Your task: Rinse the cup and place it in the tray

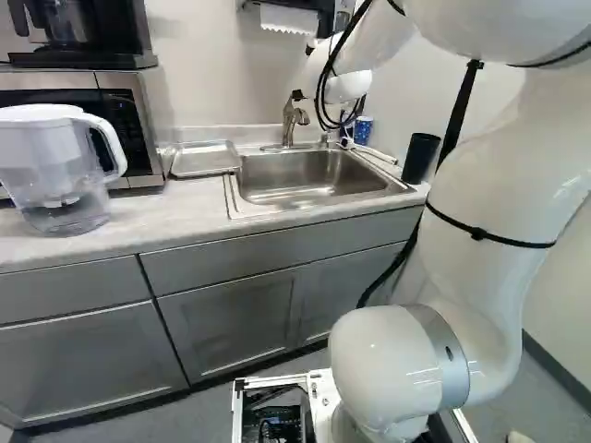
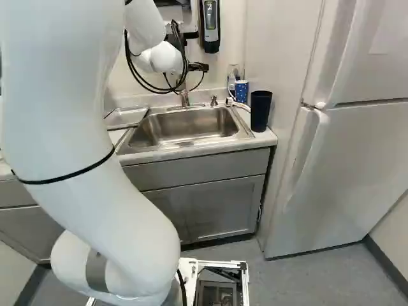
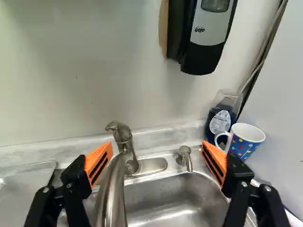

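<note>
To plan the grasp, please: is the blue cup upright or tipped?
Upright: the blue cup stands with its open mouth facing up.

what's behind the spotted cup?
A bottle with a white label, offset to the handle side. The cup and a gripper finger cover its foot; anything directly behind the cup is hidden.

Dotted mug [image 3: 243,145] and black cup [image 2: 260,112] stand upright, tray [image 1: 204,160] flat, beside sink [image 2: 185,126].

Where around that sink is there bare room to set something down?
The counter between the pitcher and the sink, in front of the metal tray, is bare; the basin looks empty too. It's crowded at the sink's other side: mug, bottle and black tumbler.
</note>
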Motion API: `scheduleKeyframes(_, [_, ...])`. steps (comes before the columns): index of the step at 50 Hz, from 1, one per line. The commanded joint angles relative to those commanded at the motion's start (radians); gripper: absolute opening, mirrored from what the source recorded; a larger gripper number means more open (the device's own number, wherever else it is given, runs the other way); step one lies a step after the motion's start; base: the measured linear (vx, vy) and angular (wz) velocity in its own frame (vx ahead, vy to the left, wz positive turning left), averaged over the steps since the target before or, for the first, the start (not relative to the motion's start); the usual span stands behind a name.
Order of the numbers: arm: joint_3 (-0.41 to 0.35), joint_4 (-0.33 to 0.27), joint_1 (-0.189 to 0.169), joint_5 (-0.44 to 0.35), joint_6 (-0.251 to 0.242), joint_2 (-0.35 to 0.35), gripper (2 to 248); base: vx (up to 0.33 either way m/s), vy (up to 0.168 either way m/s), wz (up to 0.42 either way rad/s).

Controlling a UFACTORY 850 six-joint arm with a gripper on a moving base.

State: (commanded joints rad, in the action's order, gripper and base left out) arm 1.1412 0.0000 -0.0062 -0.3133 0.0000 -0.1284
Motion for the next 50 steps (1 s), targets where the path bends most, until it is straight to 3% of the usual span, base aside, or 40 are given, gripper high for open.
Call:
scheduleKeyframes(23, [0.080,0.000,0.014,0.058,0.000,-0.074,247,0.000,0.000,0.000])
scheduleKeyframes(50, [0.173,0.000,0.028,0.057,0.000,-0.156,247,0.000,0.000,0.000])
